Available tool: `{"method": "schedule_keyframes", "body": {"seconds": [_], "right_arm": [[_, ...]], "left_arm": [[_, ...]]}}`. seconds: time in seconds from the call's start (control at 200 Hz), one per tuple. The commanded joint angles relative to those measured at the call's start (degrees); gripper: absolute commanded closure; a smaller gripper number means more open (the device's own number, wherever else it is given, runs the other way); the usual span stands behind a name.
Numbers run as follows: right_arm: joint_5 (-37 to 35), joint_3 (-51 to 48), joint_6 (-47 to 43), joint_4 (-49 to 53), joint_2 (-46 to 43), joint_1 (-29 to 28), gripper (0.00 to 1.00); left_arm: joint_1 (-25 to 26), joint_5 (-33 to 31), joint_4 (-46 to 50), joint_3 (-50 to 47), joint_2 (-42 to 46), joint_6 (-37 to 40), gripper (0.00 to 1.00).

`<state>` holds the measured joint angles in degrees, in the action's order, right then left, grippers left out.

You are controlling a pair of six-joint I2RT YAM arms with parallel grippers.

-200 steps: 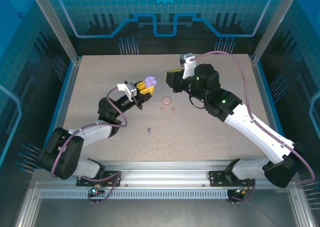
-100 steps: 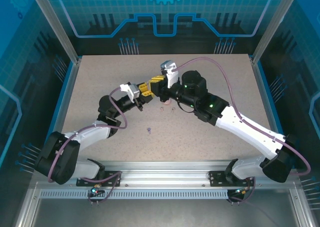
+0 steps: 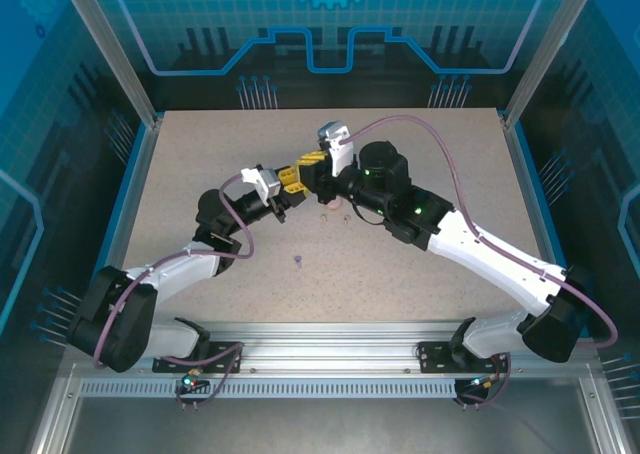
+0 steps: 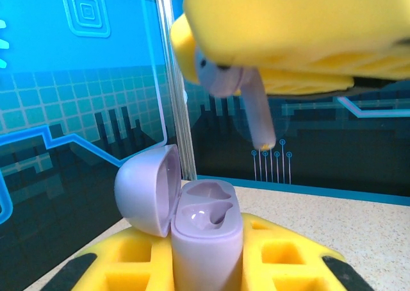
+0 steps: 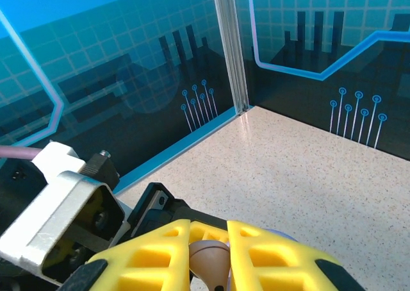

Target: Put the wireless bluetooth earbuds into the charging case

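Blue printed panels and aluminium posts wall in the speckled beige desk, and my two arms meet above its middle, the claws close together, nose to nose.

My left claw is pressed against the sides of the small rounded lilac plastic charging case, pinching it upright between the yellow foam pads. The case's domed lid stands swung open to the left in my left wrist view, and the two moulded wells in its top face upward.

My right claw is closed on a tiny lilac stemmed earbud. From the left wrist camera I see the bud's head tucked under that claw's yellow pads, with the stem pointing down and slightly right. The stem's tip hangs above the case, a little to the right of the open wells and apart from them. In my right wrist view the yellow fingers squeeze a small rounded piece between them, with the white and black mount of my other arm just beside them on the left.

On the desk beneath my right arm sits a round pale pink case, partly covered by the arm. Nearer my bases, well apart from both claws, another tiny lilac earbud lies on the bare surface.
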<state>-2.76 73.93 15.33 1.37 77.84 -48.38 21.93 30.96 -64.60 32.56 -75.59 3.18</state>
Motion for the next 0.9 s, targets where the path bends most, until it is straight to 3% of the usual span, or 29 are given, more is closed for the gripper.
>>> {"method": "schedule_keyframes", "body": {"seconds": [0.0, 0.895], "right_arm": [[-0.9, -0.5, -0.6, -2.0, 0.8, 0.0, 0.82], [0.7, -1.7, 2.1, -3.7, 1.7, 2.0, 0.86]], "left_arm": [[0.4, 1.3, -0.7, 1.9, 1.8, 1.3, 1.00], [1.2, 1.6, 1.8, 2.1, 3.6, 2.5, 1.00]]}}
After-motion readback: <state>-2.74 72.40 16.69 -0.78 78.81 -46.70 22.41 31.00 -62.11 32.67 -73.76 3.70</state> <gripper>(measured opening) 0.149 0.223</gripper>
